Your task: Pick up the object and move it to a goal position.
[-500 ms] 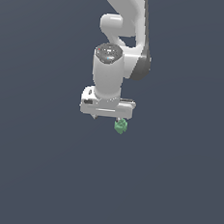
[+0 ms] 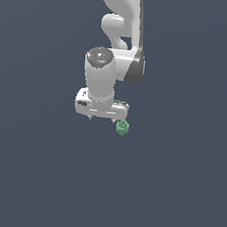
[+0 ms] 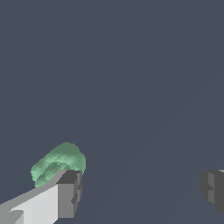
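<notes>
The fingers [image 3: 68,192] stand wide apart, holding nothing; the green object [image 3: 59,164] sits just beside one finger, outside the gap, not betw. the pads. In the exterior view the gripper [image 2: 103,118] hangs above, object [image 2: 122,127] at its right end. Step is approach/align, I think: next move needs shift sideways to center it, then close. Object is small, lumpy, irregular.

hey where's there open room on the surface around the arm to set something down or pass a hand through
Nearly everywhere: the dark surface shows bare below the tool, and toward both the exterior view's left and right. The only crowded spot is right at the open tool, where the green object sits beside one finger, outside the gap. The gap between the fingers itself looks free.
</notes>
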Controlling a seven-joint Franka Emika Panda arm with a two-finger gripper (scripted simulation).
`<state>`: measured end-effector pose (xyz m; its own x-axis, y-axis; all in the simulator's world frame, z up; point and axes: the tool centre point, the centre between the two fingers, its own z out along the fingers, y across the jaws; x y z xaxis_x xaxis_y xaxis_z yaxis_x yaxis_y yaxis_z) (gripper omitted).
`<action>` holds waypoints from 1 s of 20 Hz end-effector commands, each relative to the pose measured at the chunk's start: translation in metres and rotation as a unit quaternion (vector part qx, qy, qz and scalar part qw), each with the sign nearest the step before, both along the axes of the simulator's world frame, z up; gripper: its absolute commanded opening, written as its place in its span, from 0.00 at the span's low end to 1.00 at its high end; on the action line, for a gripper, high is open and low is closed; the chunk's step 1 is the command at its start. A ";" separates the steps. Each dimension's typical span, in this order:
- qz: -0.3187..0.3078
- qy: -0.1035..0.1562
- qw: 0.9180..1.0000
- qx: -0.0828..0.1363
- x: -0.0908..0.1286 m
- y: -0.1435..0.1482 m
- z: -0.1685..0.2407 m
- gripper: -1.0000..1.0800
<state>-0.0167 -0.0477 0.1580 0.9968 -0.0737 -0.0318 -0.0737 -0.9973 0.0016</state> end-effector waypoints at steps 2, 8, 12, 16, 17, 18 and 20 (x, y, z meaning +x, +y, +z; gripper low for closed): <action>-0.001 0.004 1.000 0.000 -0.003 -0.008 -0.003 0.96; -0.007 0.003 1.000 0.000 -0.002 -0.004 -0.002 0.96; -0.023 0.002 1.000 -0.001 -0.003 0.000 -0.004 0.96; -0.047 0.001 0.999 -0.002 -0.005 0.006 -0.006 0.96; -0.054 0.001 0.999 -0.002 -0.005 0.008 -0.007 0.96; -0.062 0.001 0.998 -0.002 -0.006 0.010 -0.008 0.96; -0.080 0.000 0.997 -0.003 -0.007 0.015 -0.009 0.96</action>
<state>-0.0226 -0.0364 0.1499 0.9779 -0.2067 -0.0321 -0.2066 -0.9784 0.0062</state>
